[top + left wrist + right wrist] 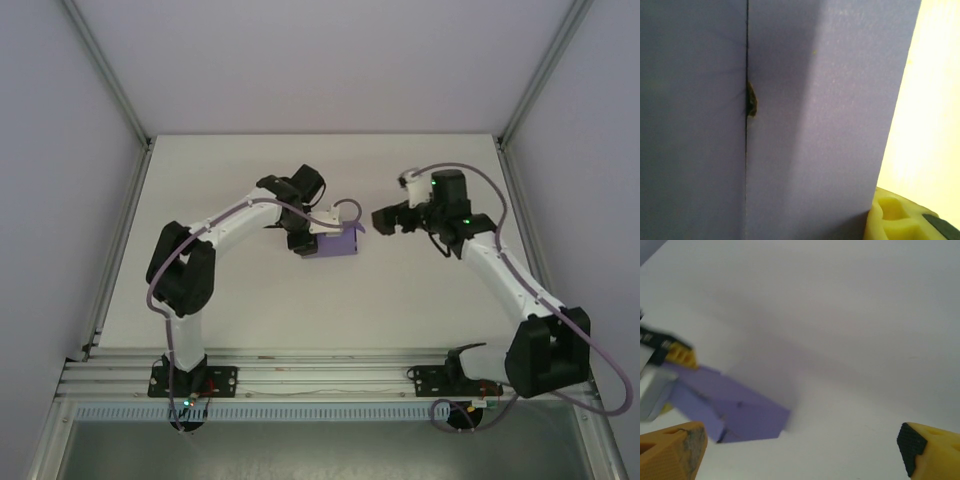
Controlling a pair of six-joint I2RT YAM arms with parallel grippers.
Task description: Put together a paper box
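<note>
The paper box (pixel 340 241) is a small purple folded box near the middle of the table. My left gripper (pixel 309 238) is shut on its left end. In the left wrist view the box's purple wall (pixel 815 125) with a seam stands right against the camera, and one yellow finger (pixel 892 220) presses beside it at the lower right. My right gripper (pixel 384 219) hangs just right of the box, apart from it, open and with nothing in it. In the right wrist view its fingertips (pixel 675 450) stand wide apart, with the box (pixel 740 410) ahead on the left.
The white table (pixel 400 300) has bare room in front of and behind the box. Aluminium frame posts (pixel 110 90) and white walls close in the sides and back. The arm bases sit on a rail (pixel 320 378) at the near edge.
</note>
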